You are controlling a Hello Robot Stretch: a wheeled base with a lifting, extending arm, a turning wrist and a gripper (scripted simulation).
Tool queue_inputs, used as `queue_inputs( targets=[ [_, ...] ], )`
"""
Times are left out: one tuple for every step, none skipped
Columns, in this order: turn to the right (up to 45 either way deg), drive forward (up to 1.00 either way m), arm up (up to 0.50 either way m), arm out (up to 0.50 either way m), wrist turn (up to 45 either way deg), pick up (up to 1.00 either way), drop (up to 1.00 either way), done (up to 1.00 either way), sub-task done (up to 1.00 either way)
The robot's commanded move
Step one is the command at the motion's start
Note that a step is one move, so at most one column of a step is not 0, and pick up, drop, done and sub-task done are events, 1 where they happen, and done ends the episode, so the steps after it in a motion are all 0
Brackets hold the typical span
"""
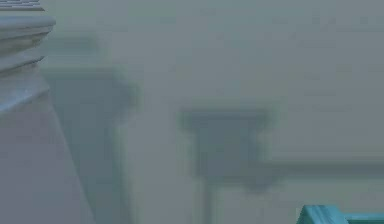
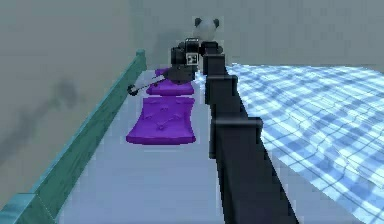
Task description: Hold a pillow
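Two purple pillows lie flat on the bed (image 2: 115, 185) beside the teal rail (image 2: 88, 132). Arm (image 2: 235, 130) is extended to bring the gripper (image 2: 152, 80) to the far one; finger state and hold cannot be told.

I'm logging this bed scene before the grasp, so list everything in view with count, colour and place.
pillow: two, purple, on the bed left of the arm's far end
bed rail: one, teal, along the arm side view's left
teal corner: one, forward view's bottom right
sheet: one, pale grey-blue, between rail and arm
blanket: one, blue and white, arm side view's right
wall: grey, across the forward view
ribbed shape: one, off-white, forward view's left edge; cannot tell what it is
arm: one, dark bar rising from the bottom edge
gripper: one, dark, by the far pillow; cannot tell whether it holds anything
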Motion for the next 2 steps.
queue_inputs(
  targets=[
    [0.0,0.00,0.00,0.00,36.0,0.00,0.00,0.00,0.00],
    [0.0,0.00,-0.28,0.00,0.0,0.00,0.00,0.00,0.00]
  ],
)
